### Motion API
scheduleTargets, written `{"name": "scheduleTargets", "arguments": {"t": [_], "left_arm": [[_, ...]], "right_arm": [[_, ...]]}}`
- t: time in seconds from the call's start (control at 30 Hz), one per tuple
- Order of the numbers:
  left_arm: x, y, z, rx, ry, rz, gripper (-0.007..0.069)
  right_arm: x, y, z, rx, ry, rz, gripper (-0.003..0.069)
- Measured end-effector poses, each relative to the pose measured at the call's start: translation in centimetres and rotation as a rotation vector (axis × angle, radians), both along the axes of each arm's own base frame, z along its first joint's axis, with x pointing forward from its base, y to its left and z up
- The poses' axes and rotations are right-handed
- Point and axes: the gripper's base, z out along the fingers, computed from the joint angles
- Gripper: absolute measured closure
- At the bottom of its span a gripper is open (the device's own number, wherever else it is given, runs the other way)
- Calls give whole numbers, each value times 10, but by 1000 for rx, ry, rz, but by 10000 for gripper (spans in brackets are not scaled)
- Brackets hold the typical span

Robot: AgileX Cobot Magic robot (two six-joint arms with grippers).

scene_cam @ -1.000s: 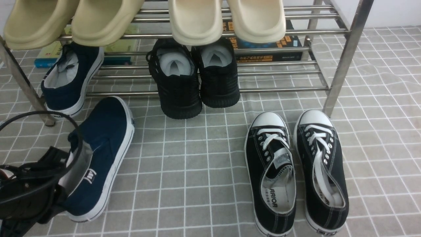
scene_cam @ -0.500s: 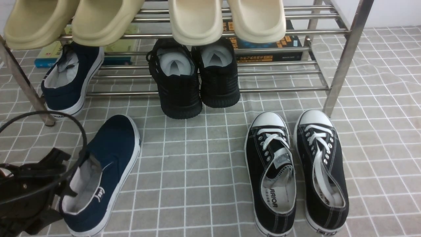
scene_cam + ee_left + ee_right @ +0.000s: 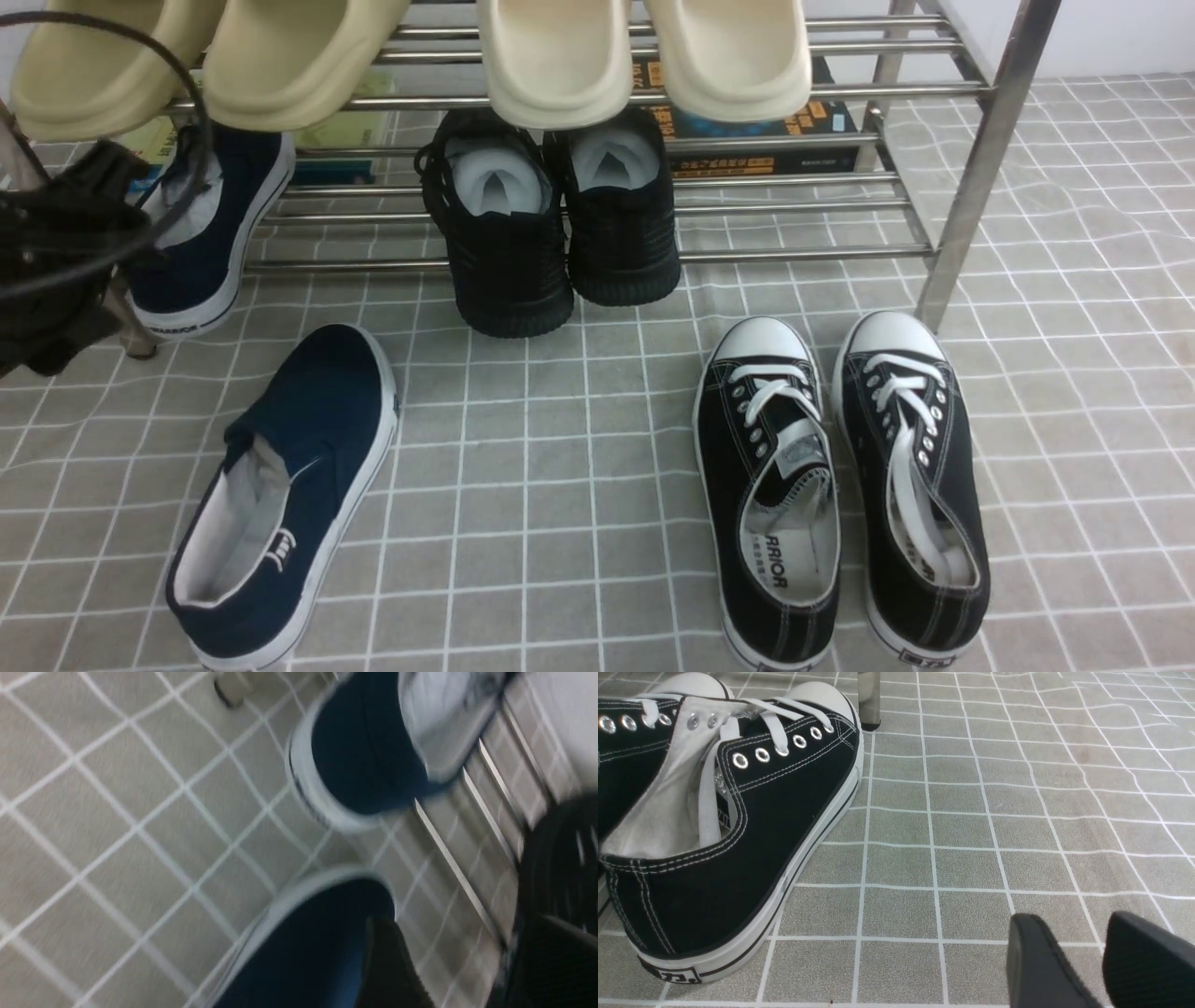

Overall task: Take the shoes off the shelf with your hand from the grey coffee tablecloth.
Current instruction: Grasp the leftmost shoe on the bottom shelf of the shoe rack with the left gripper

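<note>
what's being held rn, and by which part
Nothing: left tool and right tool are empty; the navy blue canvas slip-on lies free.

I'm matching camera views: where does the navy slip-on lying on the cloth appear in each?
Front: navy slip-on, lower left on the cloth.
Left wrist: only its toe, pointing at its mate.
Right wrist: not in it.
Shared landmark: that mate on the shelf, in front and left wrist views.

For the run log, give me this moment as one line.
progress: one of two off; navy shoe: on cloth; second navy shoe: lower shelf tier; left gripper: empty, near it
</note>
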Motion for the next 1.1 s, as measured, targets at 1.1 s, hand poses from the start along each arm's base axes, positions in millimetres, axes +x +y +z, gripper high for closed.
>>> {"name": "scheduleTargets", "arguments": {"t": [1.1], "left_arm": [[71,25,-69,-99,23,135,318]], "right_arm": [[0,0,0,0,0,0,420]]}}
